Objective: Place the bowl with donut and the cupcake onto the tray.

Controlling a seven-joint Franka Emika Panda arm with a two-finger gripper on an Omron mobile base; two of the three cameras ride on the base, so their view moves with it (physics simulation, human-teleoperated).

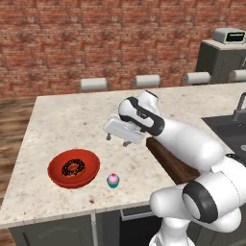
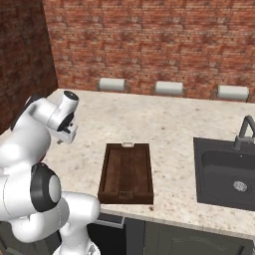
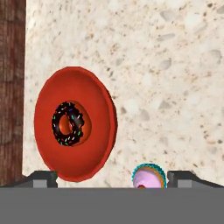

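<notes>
The red bowl (image 1: 73,168) sits on the counter near its front left, and the donut (image 1: 73,167) with dark icing lies in it. To the bowl's right stands the small cupcake (image 1: 113,180), apart from the bowl. My gripper (image 1: 117,140) hangs open and empty above the counter, behind and above the cupcake. The hand view looks down on the bowl (image 3: 74,124), the donut (image 3: 68,124) and the cupcake (image 3: 148,177), which lies between my spread fingertips (image 3: 41,178). The dark wooden tray (image 2: 126,172) lies empty to the right of the arm, and my forearm partly hides the tray (image 1: 166,158).
A dark sink (image 2: 226,172) with a faucet (image 2: 244,132) is set in the counter right of the tray. Several stools (image 1: 93,84) line the counter's far side before a brick wall. The counter's front edge (image 1: 57,216) runs close to the bowl.
</notes>
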